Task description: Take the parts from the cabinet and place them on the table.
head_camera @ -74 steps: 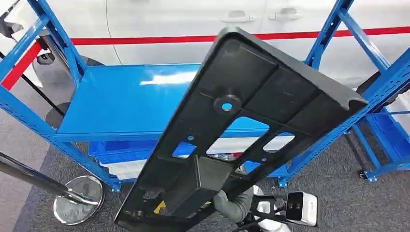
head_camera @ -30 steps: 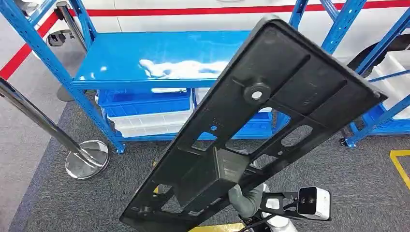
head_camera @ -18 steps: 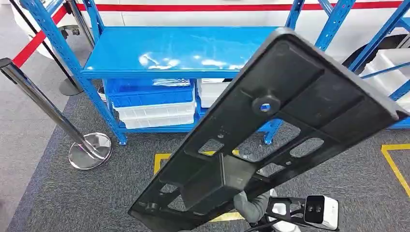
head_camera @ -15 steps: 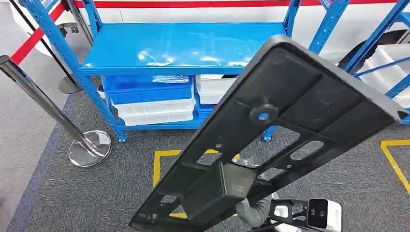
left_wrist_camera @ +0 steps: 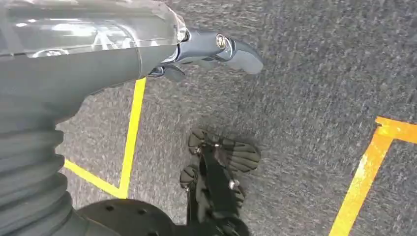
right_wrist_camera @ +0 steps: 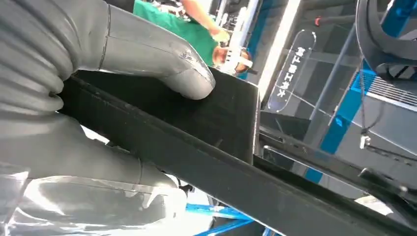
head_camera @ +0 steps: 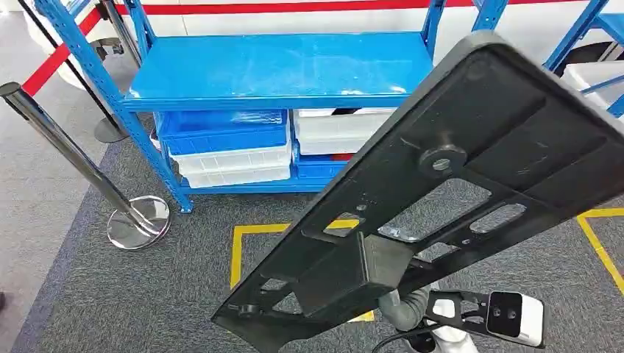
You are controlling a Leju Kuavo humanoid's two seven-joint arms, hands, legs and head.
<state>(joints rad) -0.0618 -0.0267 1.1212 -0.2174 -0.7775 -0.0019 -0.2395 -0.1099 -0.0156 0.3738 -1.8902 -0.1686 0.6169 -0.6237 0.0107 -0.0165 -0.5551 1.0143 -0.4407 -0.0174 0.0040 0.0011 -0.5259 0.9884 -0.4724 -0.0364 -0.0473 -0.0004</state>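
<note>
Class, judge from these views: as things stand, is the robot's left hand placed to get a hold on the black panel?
Probably not yet. The left hand hangs empty above the carpet, away from the black panel, which the right hand grips at its low end.

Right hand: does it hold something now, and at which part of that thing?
The right hand grips the long black panel at its boxy block near the lower end. The left hand holds nothing.

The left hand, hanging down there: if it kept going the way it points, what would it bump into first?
Most likely the grey carpet. The left hand holds nothing and points down toward the floor, with nothing between them. How far off the carpet lies is hard to judge.
</note>
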